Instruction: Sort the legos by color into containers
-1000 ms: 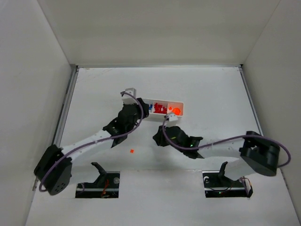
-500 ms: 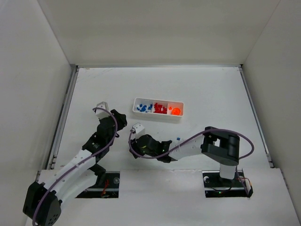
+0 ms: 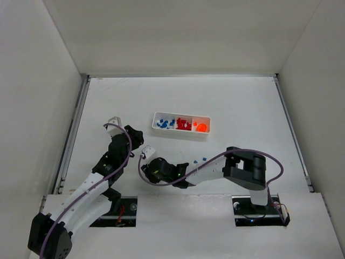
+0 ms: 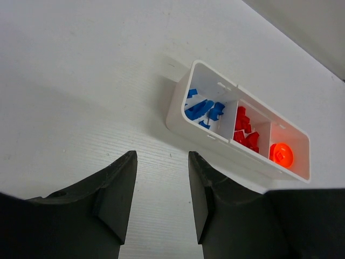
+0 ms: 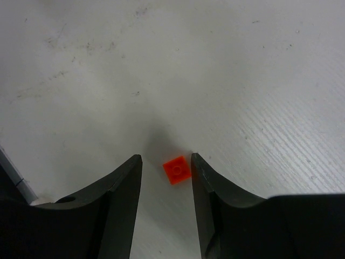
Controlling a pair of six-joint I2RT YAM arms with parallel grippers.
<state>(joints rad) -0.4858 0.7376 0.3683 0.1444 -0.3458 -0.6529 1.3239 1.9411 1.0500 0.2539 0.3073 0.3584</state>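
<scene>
The right end effector (image 5: 165,158) is open, its fingers straddling a small orange brick (image 5: 177,169) that lies ungripped on the counter (image 5: 242,81). Its arm reaches low across to the left. The left end effector (image 4: 161,155) is open and empty, facing the white three-compartment tray (image 4: 215,141). The top view hides the brick.

table (image 3: 242,102): white, scuffed | walls (image 3: 178,38): white, three sides | rail (image 3: 73,135): grey, left table edge

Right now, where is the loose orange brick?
In the right wrist view, the orange brick lies on the table between the open fingers of the right end effector.
</scene>
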